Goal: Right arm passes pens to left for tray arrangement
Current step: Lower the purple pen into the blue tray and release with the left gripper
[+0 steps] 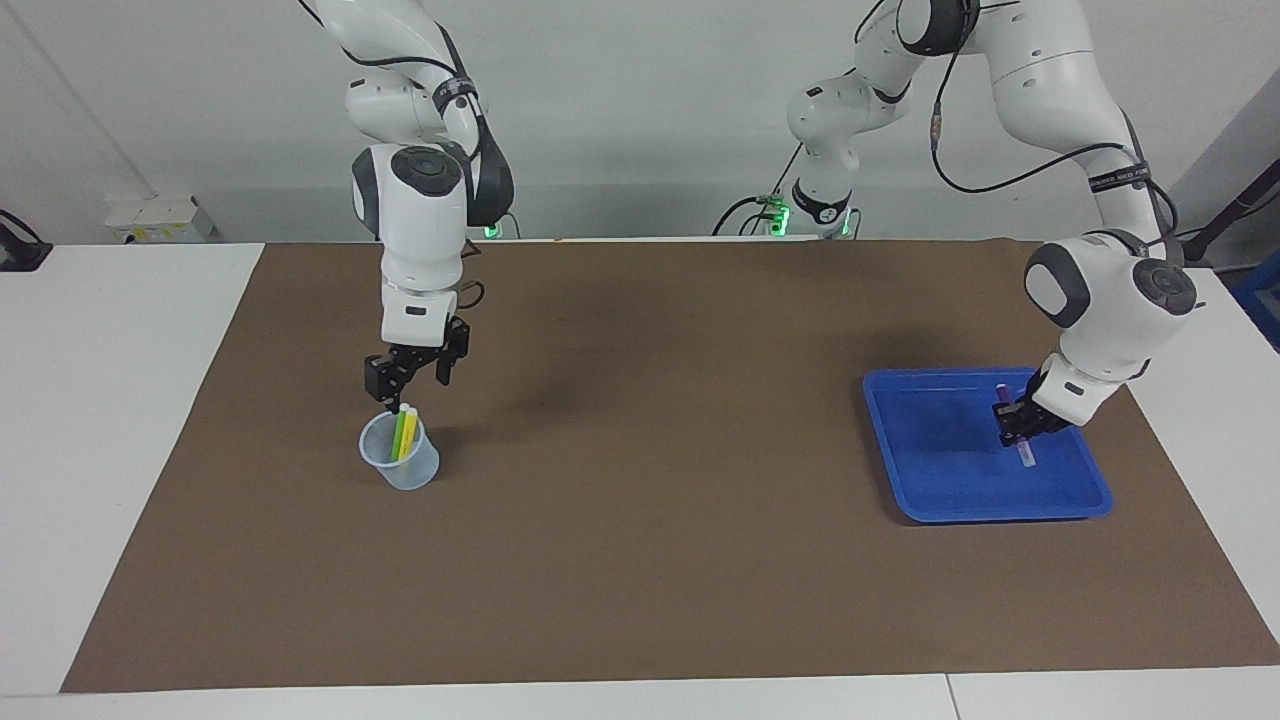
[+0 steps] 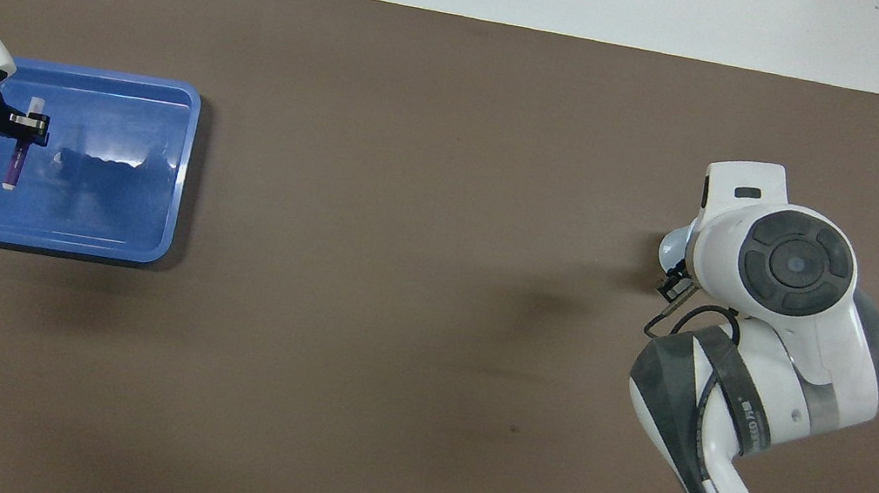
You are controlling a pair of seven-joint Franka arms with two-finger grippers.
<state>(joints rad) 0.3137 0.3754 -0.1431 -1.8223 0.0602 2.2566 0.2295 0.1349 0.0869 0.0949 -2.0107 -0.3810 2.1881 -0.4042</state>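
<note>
We are working from both ends of the brown mat at once. Our left gripper [image 1: 1022,425] is closed on the slim purple marker pen [image 1: 1024,445], holding it low inside the shallow bright blue plastic tray [image 1: 1000,508] toward the left arm's end of the table; in the overhead view that pen [image 2: 17,162] is lying along the twelve-to-six line, near the nine o'clock side of the tray [image 2: 139,252]. Whether it is touching the tray floor, we cannot tell.

Our right gripper [image 1: 418,378] is hovering with its fingers spread just above the small translucent bluish cup [image 1: 402,462], at about twelve o'clock of its rim. The green pen [image 1: 399,434] and the yellow pen [image 1: 409,432] are standing tilted in that cup.

We are judging the job about one third along: one pen is reaching the tray, and two are waiting for pickup, handover and placing.
</note>
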